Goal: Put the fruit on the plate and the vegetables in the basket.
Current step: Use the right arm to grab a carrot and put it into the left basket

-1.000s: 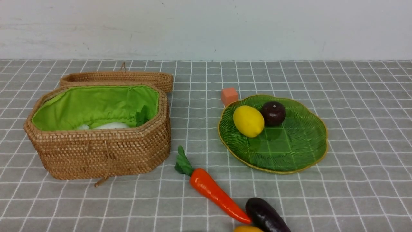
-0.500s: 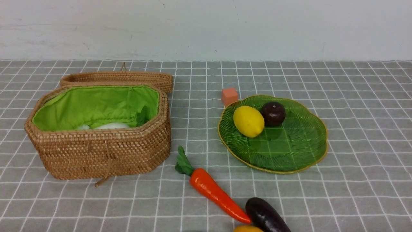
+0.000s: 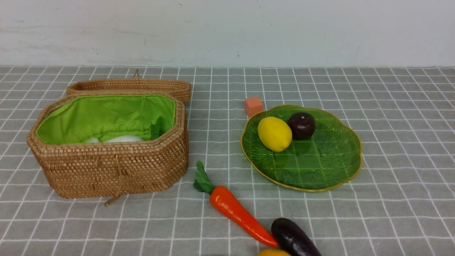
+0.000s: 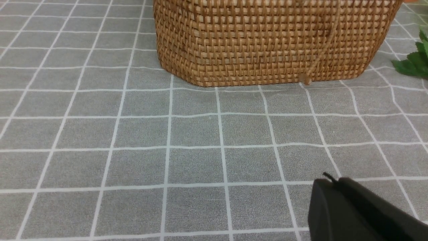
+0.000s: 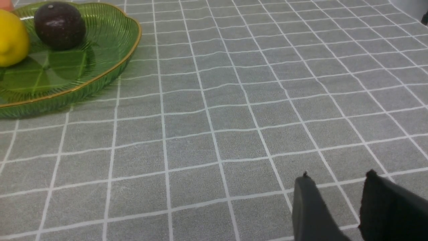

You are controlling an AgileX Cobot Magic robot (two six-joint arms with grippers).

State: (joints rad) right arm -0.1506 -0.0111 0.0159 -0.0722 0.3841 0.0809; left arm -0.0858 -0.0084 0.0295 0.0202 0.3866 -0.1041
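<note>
The lemon (image 3: 274,133) and the round maroon fruit (image 3: 301,125) lie on the green plate (image 3: 320,170). The mango (image 3: 273,252) barely shows at the front edge. The carrot (image 3: 238,213) and the eggplant (image 3: 293,238) lie on the cloth in front of the plate. The white radish (image 3: 121,138) lies in the open basket (image 3: 106,170). Neither gripper shows in the front view. My left gripper (image 4: 329,180) is shut and empty above the cloth in front of the basket (image 4: 267,40). My right gripper (image 5: 337,175) is open and empty, to the right of the plate (image 5: 132,50).
The basket's lid (image 3: 131,85) lies behind the basket. A small orange cube (image 3: 253,105) sits by the plate's far left rim. The carrot's green leaves (image 4: 413,62) show in the left wrist view. A grey checked cloth (image 3: 391,213) covers the table.
</note>
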